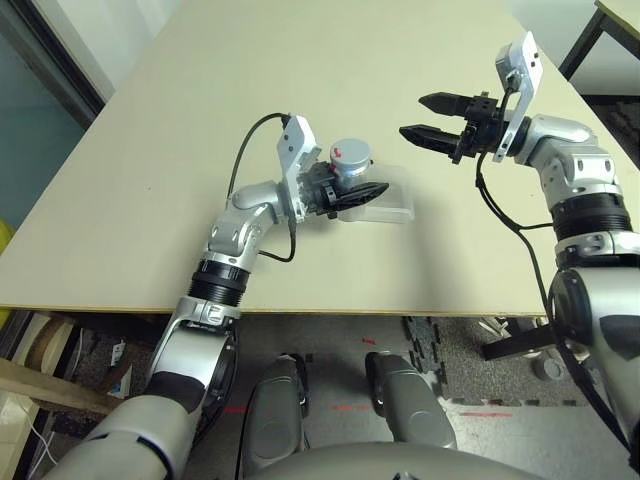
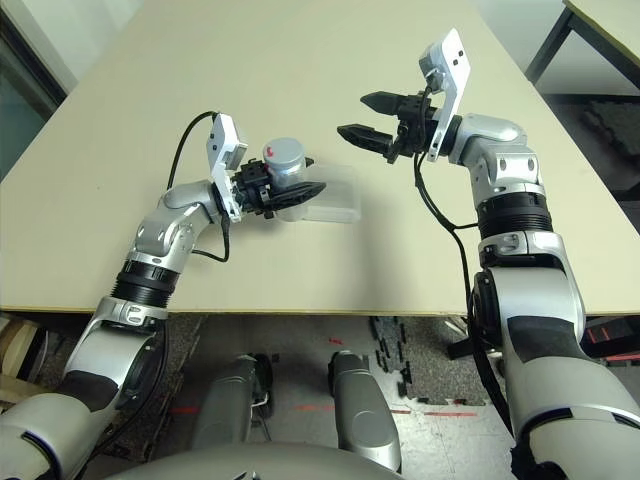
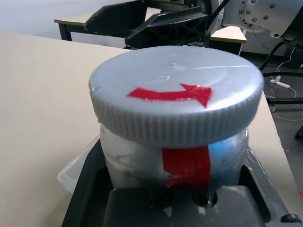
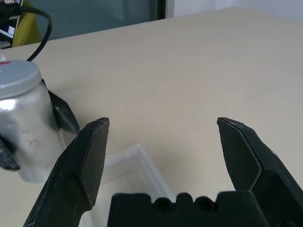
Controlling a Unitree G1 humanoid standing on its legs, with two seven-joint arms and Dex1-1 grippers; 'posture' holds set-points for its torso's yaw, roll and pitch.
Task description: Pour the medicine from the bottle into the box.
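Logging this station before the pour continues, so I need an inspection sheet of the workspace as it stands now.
Surface: beige table, bare around the job's things.
Job's things: bottle upright, grey cap still on, held over the left end of the clear box, which rests on the table. Medicine: nothing seen.
Clutter: nothing seen.
Pincers: left pincer shut on the bottle's body; right pincer open, raised beside the bottle, apart from it.
Cables: black cable looping off the left wrist; another along the right forearm.
Surroundings: another table at far right; dark floor mats below.
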